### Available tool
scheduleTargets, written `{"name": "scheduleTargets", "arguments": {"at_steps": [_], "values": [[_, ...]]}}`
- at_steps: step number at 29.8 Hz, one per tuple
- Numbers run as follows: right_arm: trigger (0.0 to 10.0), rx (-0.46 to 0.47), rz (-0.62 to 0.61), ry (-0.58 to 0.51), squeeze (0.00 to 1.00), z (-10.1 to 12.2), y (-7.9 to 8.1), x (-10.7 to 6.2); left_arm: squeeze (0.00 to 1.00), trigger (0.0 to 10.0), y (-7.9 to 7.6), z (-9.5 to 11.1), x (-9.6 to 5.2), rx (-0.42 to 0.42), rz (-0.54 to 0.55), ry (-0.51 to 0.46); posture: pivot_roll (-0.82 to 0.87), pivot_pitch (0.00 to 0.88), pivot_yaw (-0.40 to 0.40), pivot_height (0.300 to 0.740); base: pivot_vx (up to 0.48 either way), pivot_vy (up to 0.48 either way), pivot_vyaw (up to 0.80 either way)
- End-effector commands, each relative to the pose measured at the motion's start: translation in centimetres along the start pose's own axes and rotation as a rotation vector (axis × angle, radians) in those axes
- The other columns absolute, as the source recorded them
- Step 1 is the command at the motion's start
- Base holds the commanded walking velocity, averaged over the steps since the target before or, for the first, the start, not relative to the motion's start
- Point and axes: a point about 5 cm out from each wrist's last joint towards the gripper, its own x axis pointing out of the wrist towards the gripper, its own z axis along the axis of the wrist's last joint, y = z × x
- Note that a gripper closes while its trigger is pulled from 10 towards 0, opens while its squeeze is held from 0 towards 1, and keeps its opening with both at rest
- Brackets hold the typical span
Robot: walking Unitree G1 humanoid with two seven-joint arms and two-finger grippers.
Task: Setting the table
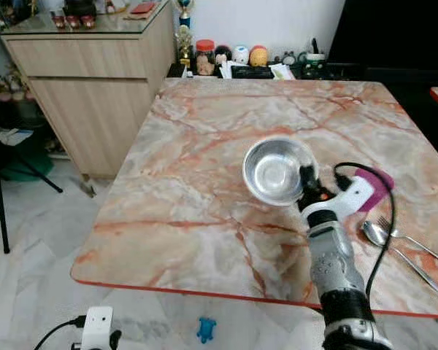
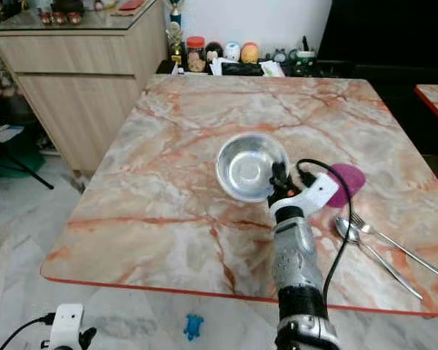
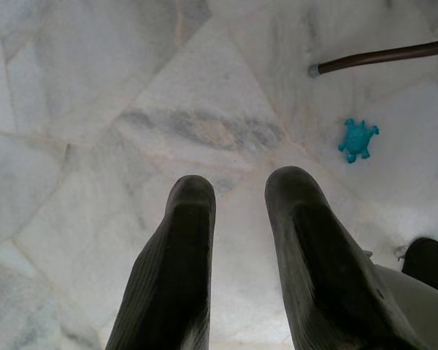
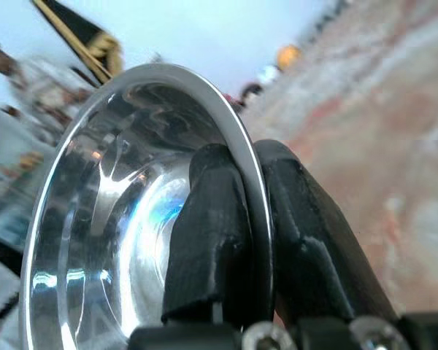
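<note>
Nearest, the left gripper [image 3: 237, 197] hangs low over the pale marble floor [image 3: 95, 109], its two black fingers [image 3: 186, 240] spread with a gap between them. A small turquoise toy [image 3: 358, 138] lies on the floor beyond them, near a dark metal leg [image 3: 379, 57].

Above the near edge of the table [image 1: 182, 182], the silver right arm [image 1: 332, 266] reaches up over the pink-veined marble top. The right gripper [image 1: 306, 182] pinches the near right rim of a steel bowl [image 1: 274, 171]: in the right wrist view one finger [image 4: 204, 226] lies inside the bowl and the other outside, with the rim clamped between them. The bowl is above around the middle of the table, a little toward the right edge; it is lifted off the top.

Toward the right edge, a spoon [image 1: 376, 235] and a fork [image 1: 416, 244] lie side by side near the front right corner. A purple piece [image 1: 376, 186] lies just beyond them, partly behind the wrist.

Past the far edge stands a row of jars and small ornaments [image 1: 233, 58], and off the far left corner a wooden cabinet [image 1: 95, 80].
</note>
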Motion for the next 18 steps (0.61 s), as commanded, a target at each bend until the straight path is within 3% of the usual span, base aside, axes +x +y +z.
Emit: {"name": "scheduleTargets", "arguments": {"at_steps": [1,7,15,18], "values": [[10.0,0.005,0.042,-0.039,0.00,0.7,0.7,0.0,0.00,10.0,0.0,-0.5,-0.1,-0.018,0.007,0.029,0.07,0.000,0.000,0.740,0.000,0.000,0.00],[10.0,0.031,0.118,-0.114,0.00,1.8,1.5,-1.1,0.00,10.0,0.2,-0.8,-0.1,-0.080,0.018,0.041,0.06,0.000,-0.001,0.740,0.000,0.000,0.00],[10.0,0.015,0.140,-0.105,0.00,1.9,1.9,-1.2,0.00,10.0,0.3,-0.5,-0.1,-0.075,0.011,0.031,0.06,0.000,-0.001,0.740,0.000,0.000,0.00],[10.0,0.016,0.146,-0.109,0.00,2.0,2.0,-1.1,0.00,10.0,0.2,-0.4,0.0,-0.074,0.008,0.027,0.06,0.000,-0.003,0.740,0.000,-0.277,0.00]]}}
